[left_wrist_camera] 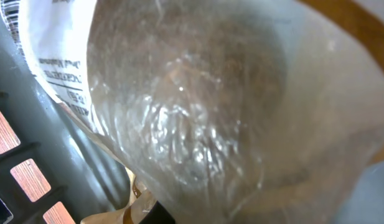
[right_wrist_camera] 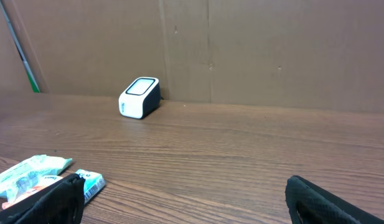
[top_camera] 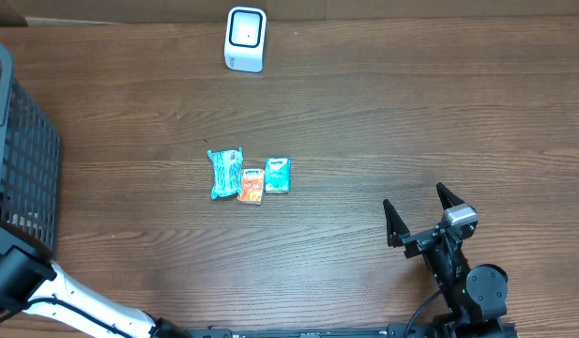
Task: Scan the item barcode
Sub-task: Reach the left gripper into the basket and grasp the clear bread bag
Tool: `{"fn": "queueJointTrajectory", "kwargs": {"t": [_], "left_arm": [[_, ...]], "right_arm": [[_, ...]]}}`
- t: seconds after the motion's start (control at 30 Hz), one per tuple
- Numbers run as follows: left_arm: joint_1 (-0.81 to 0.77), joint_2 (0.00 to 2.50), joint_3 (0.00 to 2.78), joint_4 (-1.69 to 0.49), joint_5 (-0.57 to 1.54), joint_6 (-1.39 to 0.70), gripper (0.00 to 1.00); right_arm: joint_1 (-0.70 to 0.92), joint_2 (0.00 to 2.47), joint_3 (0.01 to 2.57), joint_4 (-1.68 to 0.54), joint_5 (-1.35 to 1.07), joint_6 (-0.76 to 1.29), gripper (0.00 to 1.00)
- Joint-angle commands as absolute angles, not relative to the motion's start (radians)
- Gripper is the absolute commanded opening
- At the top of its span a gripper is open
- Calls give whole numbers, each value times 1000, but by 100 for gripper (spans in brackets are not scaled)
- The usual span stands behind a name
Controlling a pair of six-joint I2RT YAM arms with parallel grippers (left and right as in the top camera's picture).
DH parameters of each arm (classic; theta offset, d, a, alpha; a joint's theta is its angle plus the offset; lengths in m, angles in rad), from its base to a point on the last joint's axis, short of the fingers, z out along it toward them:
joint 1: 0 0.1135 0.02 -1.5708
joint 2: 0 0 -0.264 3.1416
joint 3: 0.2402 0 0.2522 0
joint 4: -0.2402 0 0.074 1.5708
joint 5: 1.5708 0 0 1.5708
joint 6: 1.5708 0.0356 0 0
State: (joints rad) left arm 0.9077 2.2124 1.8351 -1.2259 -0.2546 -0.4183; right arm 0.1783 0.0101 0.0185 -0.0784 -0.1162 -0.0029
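Left jaws pressed together, hidden behind a clear pouch (left_wrist_camera: 198,124) against the basket (top_camera: 26,160), 9 o'clock; grip unconfirmed. Right jaws spread, 5 o'clock. Risk: slick film slipping or snagging the basket before the scanner (top_camera: 245,39), 12 o'clock.

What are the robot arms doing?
The left arm reaches over by the black basket with its fingers shut, and a clear plastic bag fills its camera; whether it grips the bag is unclear. The right fingers hang wide open. Three small packets lie mid-table, and the white scanner stands at the far edge. Nothing is at the scanner yet.
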Motion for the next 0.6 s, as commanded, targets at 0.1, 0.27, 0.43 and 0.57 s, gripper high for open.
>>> {"fn": "queueJointTrajectory", "kwargs": {"t": [0.1,0.27,0.43,0.57], "left_arm": [[905,2206,1851,-1272,-210,-427,4],[907,2124,1907,-1308,-131,-427,4],[907,1937,1969,-1308,-87,-426,4],[907,1783,2026,-1290,-67,-427,4]], "right_arm": [[183,3,8,-73,-113,-1,100],[183,3,8,-73,-113,-1,100],[183,3,8,-73,-113,-1,100],[183,3,8,-73,-113,-1,100]]}}
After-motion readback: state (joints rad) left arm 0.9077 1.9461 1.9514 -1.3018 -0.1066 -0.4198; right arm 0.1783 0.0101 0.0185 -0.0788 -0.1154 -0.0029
